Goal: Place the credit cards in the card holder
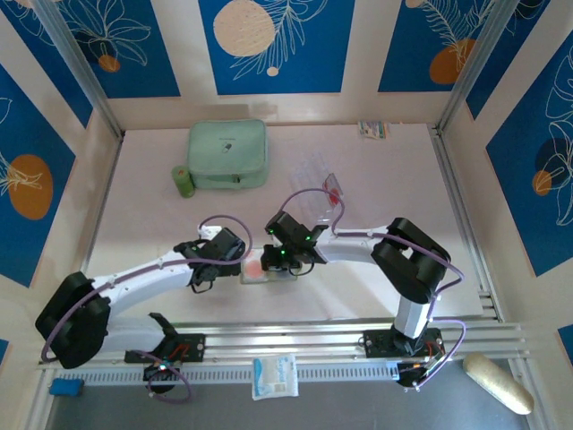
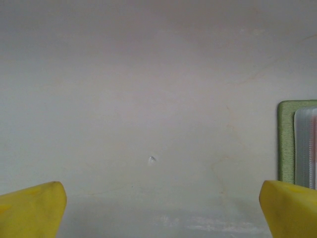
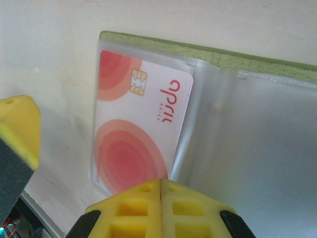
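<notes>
The card holder lies opened flat on the pale tabletop. Its outer skin is olive-green fabric, which shows as a thin border around clear, slightly milky plastic pockets. The end pocket holds a white credit card printed with two sets of pink-red concentric circles, a small gold chip and red lettering along one side. The pocket beside it, past a raised fold in the plastic, looks hazy, and I cannot tell whether it holds anything.

The right jaws are pressed fully together. Their yellow fingertips meet along one seam just over the near edge of the carded pocket. Whether they pinch the plastic or only rest against it cannot be told.

The left jaws stand wide apart just beside the card holder, on the side opposite the right arm. Nothing is between their yellow fingertips but bare tabletop. One green-bordered corner of the card holder sits just beyond the right-hand fingertip.

From above, the card holder is a small pale patch with a pink blush, framed closely by the two arms. Beyond it, toward the back wall and a little to the right, clear plastic pieces lie on the tabletop. They are transparent rectangles, one of them showing a red mark. Farther back and to the left of the card holder rests a mint-green zip case, with a small green roll touching its left side.
</notes>
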You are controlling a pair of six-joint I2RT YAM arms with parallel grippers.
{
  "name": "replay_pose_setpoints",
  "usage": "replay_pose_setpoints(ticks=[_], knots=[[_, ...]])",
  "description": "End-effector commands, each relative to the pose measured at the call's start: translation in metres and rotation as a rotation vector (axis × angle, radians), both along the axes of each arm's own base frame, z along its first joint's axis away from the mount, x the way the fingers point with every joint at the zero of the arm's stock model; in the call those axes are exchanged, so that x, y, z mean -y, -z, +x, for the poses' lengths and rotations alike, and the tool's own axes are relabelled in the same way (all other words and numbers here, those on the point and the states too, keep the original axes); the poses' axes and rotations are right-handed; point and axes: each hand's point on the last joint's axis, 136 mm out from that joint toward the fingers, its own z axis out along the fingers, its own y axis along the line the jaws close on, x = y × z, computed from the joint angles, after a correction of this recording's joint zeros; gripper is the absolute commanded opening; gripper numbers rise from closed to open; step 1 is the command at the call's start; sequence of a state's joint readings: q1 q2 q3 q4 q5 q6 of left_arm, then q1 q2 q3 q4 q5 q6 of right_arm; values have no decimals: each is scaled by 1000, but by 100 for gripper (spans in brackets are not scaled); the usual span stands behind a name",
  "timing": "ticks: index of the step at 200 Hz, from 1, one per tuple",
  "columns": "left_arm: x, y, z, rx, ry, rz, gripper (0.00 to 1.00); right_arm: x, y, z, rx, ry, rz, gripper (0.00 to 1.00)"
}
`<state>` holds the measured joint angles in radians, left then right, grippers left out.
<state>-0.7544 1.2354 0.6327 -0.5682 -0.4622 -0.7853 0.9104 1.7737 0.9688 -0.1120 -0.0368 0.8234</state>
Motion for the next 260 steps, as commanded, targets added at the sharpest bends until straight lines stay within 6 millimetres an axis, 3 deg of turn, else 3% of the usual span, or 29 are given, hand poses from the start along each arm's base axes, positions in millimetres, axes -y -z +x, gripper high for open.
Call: replay_pose_setpoints(ticks=[1, 41, 90, 163, 260], knots=[[-6, -12, 4, 33, -30, 5, 100, -6, -27, 5, 20, 7, 70, 4], [12, -21, 12, 79, 23, -80, 100, 14, -35, 9, 60, 36, 44, 4], [44, -23, 19, 96, 112, -225, 100, 41, -30, 11, 86, 57, -14, 5], [70, -13, 18, 90, 145, -365, 100, 24, -25, 14, 75, 30, 14, 3], [78, -6, 18, 80, 143, -414, 100, 44, -15, 14, 71, 71, -10, 0]])
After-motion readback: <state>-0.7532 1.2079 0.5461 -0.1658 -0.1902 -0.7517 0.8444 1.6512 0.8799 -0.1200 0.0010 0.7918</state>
